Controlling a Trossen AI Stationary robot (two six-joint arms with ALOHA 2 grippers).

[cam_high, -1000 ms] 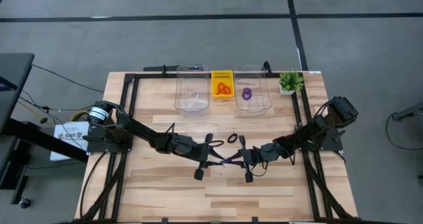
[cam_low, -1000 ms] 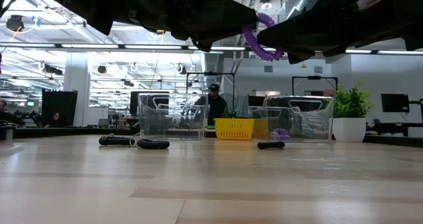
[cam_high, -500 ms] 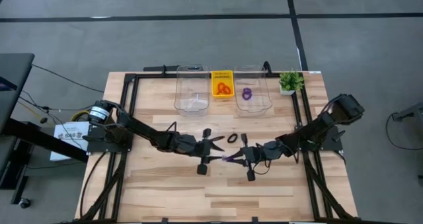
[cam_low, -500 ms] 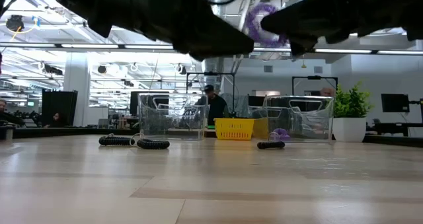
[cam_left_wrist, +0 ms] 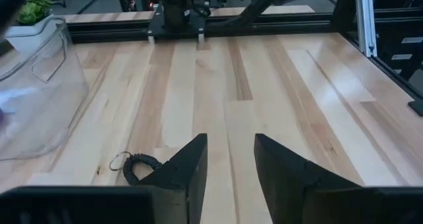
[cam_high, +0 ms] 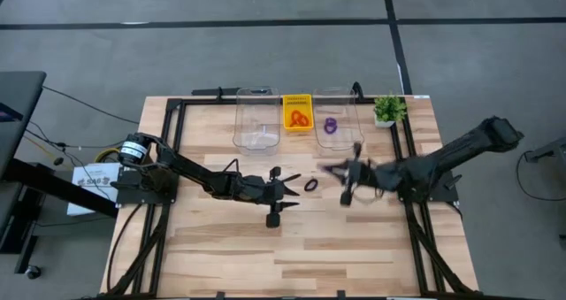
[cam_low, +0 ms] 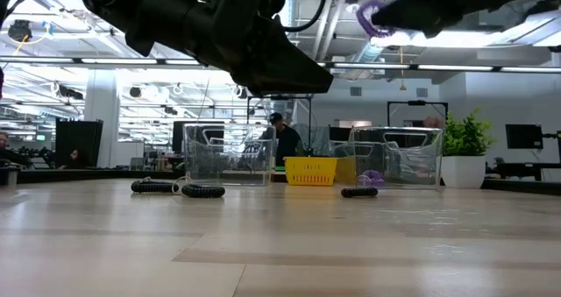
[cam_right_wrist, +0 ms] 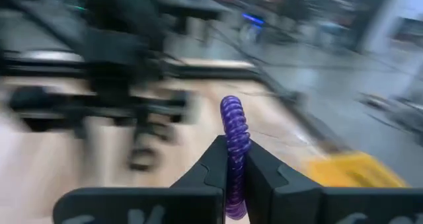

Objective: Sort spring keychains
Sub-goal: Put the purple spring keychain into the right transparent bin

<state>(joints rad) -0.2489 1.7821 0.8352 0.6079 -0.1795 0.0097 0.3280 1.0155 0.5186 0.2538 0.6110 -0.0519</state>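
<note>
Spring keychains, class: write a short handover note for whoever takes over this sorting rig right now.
Right gripper: fingers shut on a purple keychain, held up over the table's middle.
Left gripper: fingers open, nothing between them, low over the table's middle.
Done: orange keychains lie in the yellow basket; two purple keychains are in the right clear bin.
Left: the left clear bin looks empty. Black keychains still lie on the table, one between the arms, others seen in the low view. Drop the held purple one, probably with its matches, then sort the black ones.
</note>
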